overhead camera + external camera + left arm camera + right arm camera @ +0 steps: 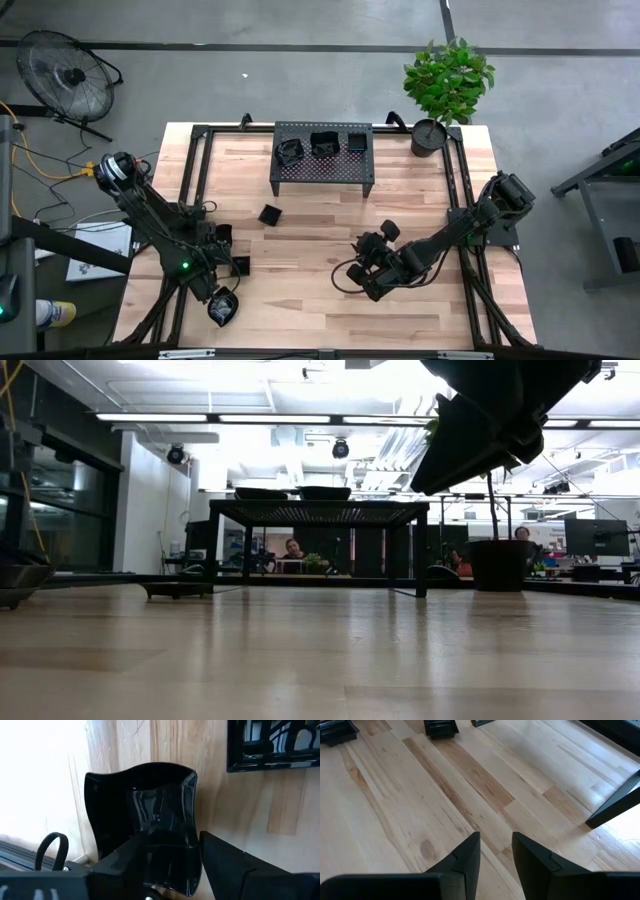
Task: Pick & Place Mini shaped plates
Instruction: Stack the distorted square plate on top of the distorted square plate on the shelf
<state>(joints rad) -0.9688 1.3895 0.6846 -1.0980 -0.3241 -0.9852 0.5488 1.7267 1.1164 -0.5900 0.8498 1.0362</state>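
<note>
- I have the left gripper [222,306] low at the table's left side. In the left wrist view its fingers [150,855] are open astride the right rim of a wavy dish [145,815], one finger inside the bowl and the other outside the rim.
- The wavy dish [222,308] sits at the left gripper's tip, close to the table's [330,210] left edge.
- A square dish [272,745] lies just beside the wavy dish; in the high view it is the dish at [240,266].
- Another dish [269,214] lies alone on the table in front of the rack [322,172].
- Three dishes rest on the rack top: [289,151], [323,144] and [357,142].
- I have the right gripper [355,272] above bare table right of centre. Its jaws are slightly spread and hold nothing, as the right wrist view shows [496,855].
- A plant pot [428,137] stands at the far-right corner.
</note>
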